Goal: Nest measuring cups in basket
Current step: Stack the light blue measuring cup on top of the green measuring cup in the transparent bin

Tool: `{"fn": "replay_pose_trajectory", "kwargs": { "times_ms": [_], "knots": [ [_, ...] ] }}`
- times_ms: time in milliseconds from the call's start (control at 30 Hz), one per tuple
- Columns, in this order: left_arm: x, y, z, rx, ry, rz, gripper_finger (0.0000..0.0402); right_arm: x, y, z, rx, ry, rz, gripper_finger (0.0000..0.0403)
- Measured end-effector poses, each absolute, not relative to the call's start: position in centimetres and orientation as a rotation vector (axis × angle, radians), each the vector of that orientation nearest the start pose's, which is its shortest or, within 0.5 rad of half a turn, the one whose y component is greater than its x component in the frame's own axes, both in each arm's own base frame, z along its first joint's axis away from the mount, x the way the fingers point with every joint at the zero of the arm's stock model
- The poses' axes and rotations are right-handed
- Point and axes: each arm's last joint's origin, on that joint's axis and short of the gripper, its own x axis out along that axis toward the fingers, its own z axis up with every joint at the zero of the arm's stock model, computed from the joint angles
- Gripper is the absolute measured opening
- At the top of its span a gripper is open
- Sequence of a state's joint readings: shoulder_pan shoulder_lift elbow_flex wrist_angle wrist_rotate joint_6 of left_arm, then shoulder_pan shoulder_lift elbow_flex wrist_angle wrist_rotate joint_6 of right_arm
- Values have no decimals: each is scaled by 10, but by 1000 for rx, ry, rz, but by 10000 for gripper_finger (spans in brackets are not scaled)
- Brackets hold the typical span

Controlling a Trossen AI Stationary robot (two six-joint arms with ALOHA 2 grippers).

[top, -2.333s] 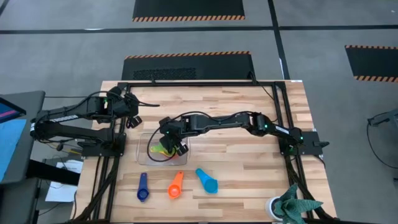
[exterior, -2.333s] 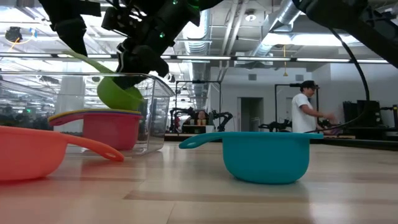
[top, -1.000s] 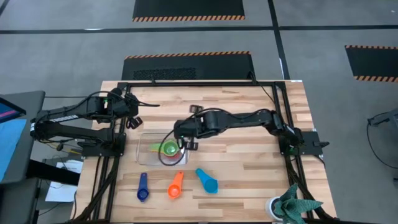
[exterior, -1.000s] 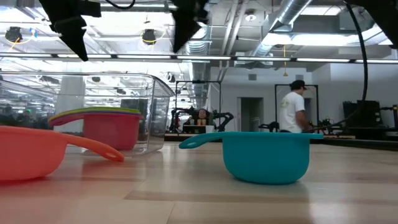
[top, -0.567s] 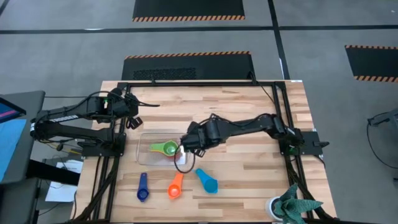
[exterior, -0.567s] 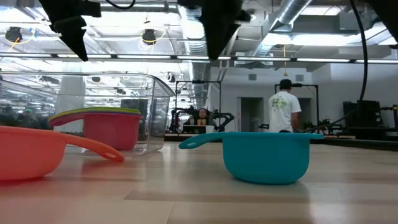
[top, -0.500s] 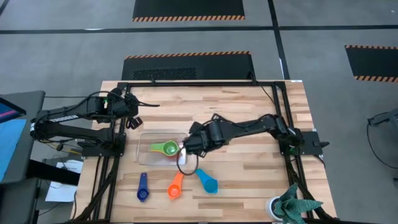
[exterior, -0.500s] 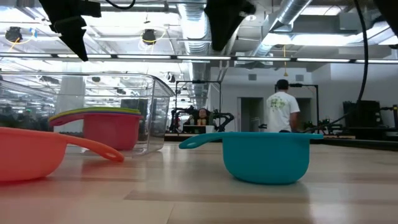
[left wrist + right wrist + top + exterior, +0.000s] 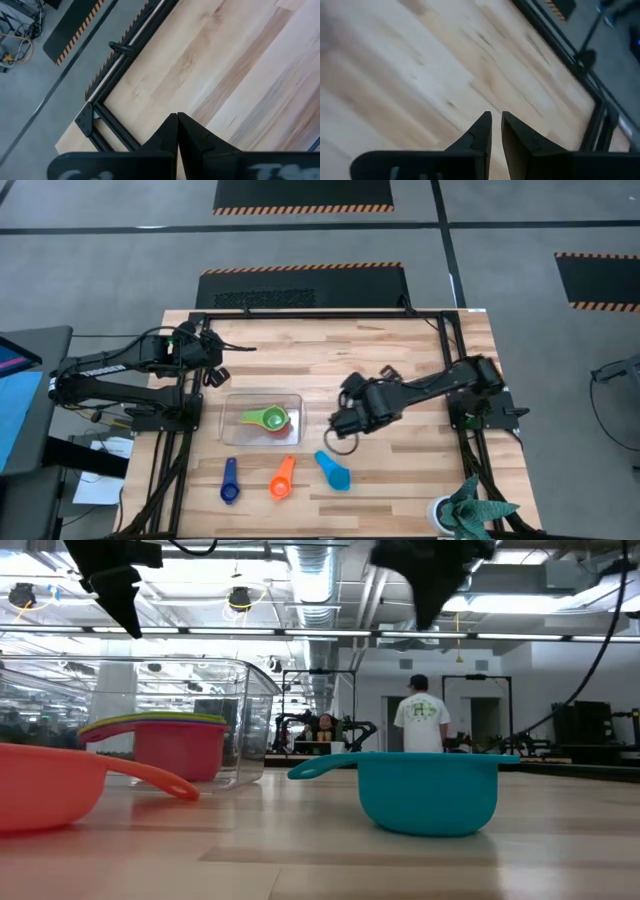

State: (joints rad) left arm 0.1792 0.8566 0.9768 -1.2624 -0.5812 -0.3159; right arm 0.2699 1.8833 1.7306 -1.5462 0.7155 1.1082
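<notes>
The clear basket [image 9: 232, 425] stands left of the table's middle and holds nested measuring cups, a green one [image 9: 270, 418] on top and a red one [image 9: 178, 748] at the bottom. A dark blue cup [image 9: 230, 481], an orange cup [image 9: 283, 477] and a light blue cup [image 9: 334, 471] lie in a row near the front edge. My right gripper [image 9: 338, 427] hangs above bare wood right of the basket, its fingers [image 9: 496, 120] a narrow gap apart with nothing between them. My left gripper [image 9: 215, 374] waits shut at the far left, above the table.
A small potted plant [image 9: 468, 515] stands at the table's near right corner. Black frame rails [image 9: 300, 315] run along the table's edges. Bare wood lies right of the basket and across the far half. A person [image 9: 418, 720] stands in the room behind.
My right gripper has swung from the basket's right end toward the table's right edge, rolling about its own axis as it went, with nothing in its fingers. The green cup stays nested in the basket.
</notes>
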Motion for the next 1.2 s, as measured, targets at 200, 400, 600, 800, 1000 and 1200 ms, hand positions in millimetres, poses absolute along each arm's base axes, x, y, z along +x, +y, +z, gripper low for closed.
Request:
{"fn": "replay_pose_trajectory", "kwargs": {
  "times_ms": [200, 400, 600, 800, 1000, 1200],
  "knots": [
    [117, 37, 308, -82, 995, 871, 0, 297, 73, 251, 314, 916, -1042, 65],
    [117, 37, 308, -123, 973, 895, 0, 283, 79, 198, 631, 849, -769, 65],
    [117, 37, 308, -147, 960, 910, 0, 292, 87, 170, 776, 802, -409, 65],
    [117, 37, 308, -159, 953, 918, 0, 302, 89, 165, 802, 768, -347, 65],
    [117, 37, 308, -158, 954, 918, 0, 303, 92, 162, 688, 809, -243, 74],
    [117, 37, 308, -156, 955, 916, 0, 308, 88, 166, 687, 761, -226, 91]
  ]
}}
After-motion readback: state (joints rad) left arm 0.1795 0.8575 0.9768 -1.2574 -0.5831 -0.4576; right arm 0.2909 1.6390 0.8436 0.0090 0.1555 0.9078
